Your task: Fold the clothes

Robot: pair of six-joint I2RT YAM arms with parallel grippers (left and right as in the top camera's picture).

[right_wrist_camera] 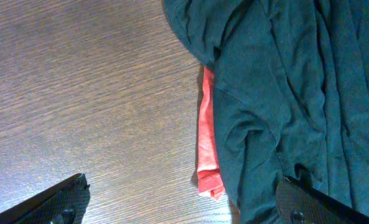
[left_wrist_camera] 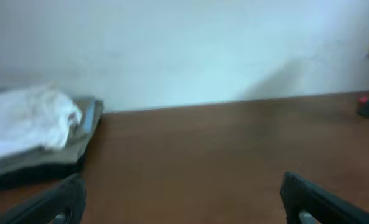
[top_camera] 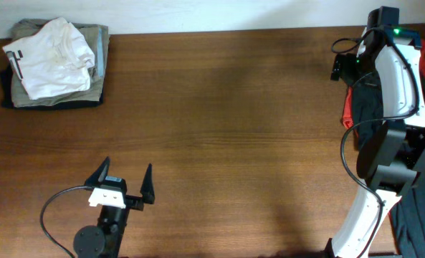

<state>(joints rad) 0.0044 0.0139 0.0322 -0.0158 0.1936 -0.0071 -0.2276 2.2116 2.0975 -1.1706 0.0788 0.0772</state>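
A stack of folded clothes [top_camera: 54,64], white garment on top of olive and dark ones, lies at the table's far left corner; it also shows in the left wrist view [left_wrist_camera: 28,130]. A pile of unfolded clothes, a dark teal garment [right_wrist_camera: 284,93] over a red one [right_wrist_camera: 208,137], lies at the right edge [top_camera: 363,107]. My left gripper [top_camera: 125,183] is open and empty near the front left; its fingers show in the left wrist view [left_wrist_camera: 178,205]. My right gripper [right_wrist_camera: 181,202] is open above the edge of the pile, holding nothing.
The brown wooden table [top_camera: 219,122] spans the view. The right arm's white body [top_camera: 391,86] and cables hang over the right-hand pile. A white wall [left_wrist_camera: 184,43] stands behind the table's far edge.
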